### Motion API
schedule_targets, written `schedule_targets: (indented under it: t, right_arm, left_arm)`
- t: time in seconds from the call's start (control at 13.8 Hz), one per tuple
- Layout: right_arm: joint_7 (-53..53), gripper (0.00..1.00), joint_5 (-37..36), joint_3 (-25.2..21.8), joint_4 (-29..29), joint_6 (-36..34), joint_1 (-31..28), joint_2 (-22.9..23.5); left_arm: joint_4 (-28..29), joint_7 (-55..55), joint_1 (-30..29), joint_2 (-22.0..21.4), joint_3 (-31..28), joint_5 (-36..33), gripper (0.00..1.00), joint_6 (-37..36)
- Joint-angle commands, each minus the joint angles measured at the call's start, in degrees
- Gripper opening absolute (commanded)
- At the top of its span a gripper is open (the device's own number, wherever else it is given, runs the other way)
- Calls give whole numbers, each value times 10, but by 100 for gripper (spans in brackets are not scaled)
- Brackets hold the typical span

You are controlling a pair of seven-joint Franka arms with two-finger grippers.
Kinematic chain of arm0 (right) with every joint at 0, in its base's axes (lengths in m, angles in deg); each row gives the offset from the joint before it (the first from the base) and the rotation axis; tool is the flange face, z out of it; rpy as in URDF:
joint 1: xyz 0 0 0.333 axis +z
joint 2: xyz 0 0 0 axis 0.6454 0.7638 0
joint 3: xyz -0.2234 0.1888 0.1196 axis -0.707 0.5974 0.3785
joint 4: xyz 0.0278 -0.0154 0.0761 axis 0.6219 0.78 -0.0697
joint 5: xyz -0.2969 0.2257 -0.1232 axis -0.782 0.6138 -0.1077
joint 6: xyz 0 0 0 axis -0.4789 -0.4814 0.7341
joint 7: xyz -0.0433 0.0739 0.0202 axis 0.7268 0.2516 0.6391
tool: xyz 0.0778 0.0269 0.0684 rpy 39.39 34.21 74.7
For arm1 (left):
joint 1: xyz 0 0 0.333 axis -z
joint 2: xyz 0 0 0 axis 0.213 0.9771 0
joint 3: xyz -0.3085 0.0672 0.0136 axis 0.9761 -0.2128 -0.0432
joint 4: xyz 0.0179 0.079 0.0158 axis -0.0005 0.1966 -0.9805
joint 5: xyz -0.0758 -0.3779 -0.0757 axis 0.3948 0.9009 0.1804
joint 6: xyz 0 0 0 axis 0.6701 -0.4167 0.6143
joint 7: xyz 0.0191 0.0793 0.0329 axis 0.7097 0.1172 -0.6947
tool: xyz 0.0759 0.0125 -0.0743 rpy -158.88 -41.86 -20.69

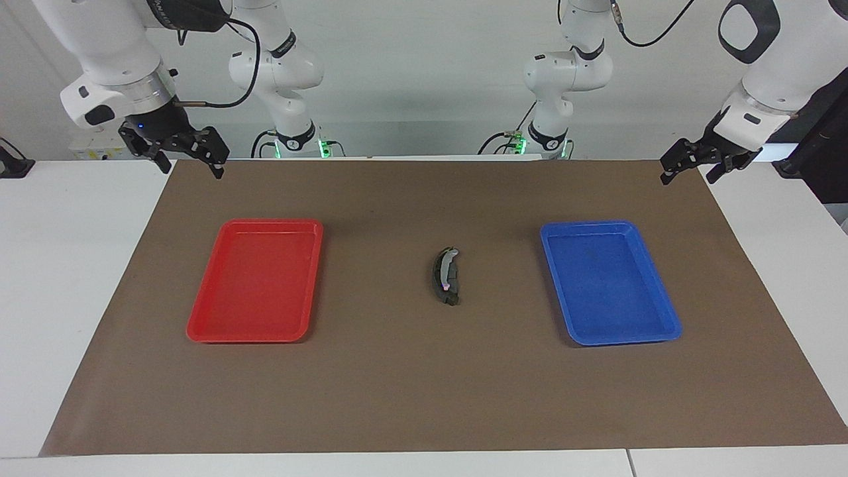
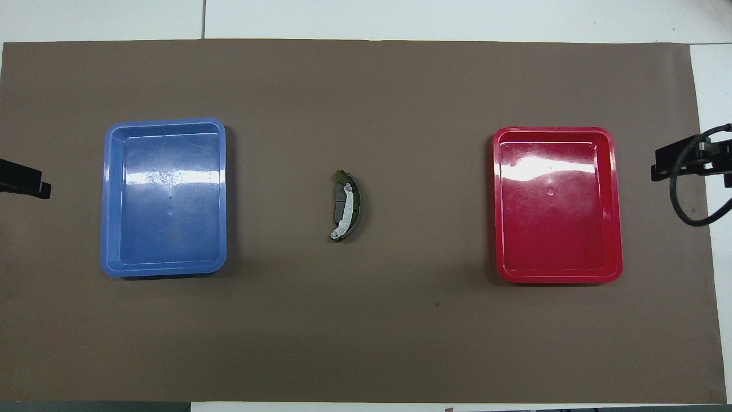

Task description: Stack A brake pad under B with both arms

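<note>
Small flat pad (image 2: 341, 201) mostly covered by curved brake piece (image 2: 350, 206) on top; outline unclear. Both arms cut off by frame edges in overhead view; only dark bits visible.

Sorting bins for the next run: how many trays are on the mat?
2. The red tray lies toward the right arm's end of the table, the blue tray toward the left arm's end. None seems hidden.
</note>
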Motion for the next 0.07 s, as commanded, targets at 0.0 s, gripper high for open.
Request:
schedule_targets:
  t: [0.0]
  right_arm:
    - [-14, 100, 1, 3, 11, 9, -4, -7]
  left_arm:
    - [9, -3, -6, -5, 3, 5, 100, 8]
